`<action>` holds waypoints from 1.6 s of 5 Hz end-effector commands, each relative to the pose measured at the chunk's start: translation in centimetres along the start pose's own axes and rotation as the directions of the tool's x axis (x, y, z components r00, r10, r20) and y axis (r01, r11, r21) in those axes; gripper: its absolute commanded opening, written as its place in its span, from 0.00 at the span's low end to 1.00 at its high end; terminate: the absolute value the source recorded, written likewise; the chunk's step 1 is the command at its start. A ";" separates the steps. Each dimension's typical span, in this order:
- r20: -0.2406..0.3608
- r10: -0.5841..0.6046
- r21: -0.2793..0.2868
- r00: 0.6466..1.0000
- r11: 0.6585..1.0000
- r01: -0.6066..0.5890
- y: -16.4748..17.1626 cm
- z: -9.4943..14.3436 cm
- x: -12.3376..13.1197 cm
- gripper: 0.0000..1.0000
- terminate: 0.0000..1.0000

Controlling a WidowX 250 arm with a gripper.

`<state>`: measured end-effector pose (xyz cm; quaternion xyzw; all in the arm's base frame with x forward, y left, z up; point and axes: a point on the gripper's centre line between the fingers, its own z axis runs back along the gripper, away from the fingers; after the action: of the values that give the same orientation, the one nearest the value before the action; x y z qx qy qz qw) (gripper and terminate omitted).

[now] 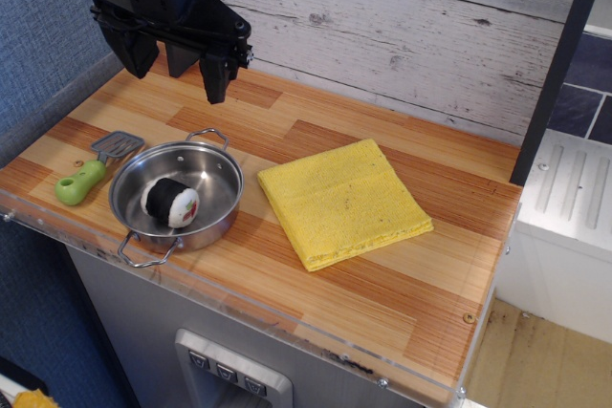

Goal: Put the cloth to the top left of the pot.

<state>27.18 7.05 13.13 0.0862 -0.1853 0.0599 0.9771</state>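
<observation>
The cloth (343,202) lies flat on a wooden counter (316,136) with striped planks, edged in clear plastic, backed by a whitewashed plank wall (402,26) and a blue wall at the left. It sits well apart from the gripper (177,69), down and to the right of it in the picture. The gripper hangs above the counter's back left with its jaws spread wide, holding nothing. Below it stands the pot (177,195), a sushi roll (170,203) inside, a green-handled spatula (94,171) just beside it. No writing is legible.
</observation>
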 end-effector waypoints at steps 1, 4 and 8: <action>0.000 0.000 0.000 1.000 1.000 0.000 0.0 0.0 0.0 1.00 0.00; -0.012 -0.180 -0.031 0.984 0.983 0.180 -7.0 -2.6 2.0 1.00 0.00; -0.085 -0.327 -0.146 0.941 0.939 0.313 -11.0 -9.1 1.7 1.00 0.00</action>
<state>33.06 -1.81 2.39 0.0451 -0.0943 -0.1061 0.9888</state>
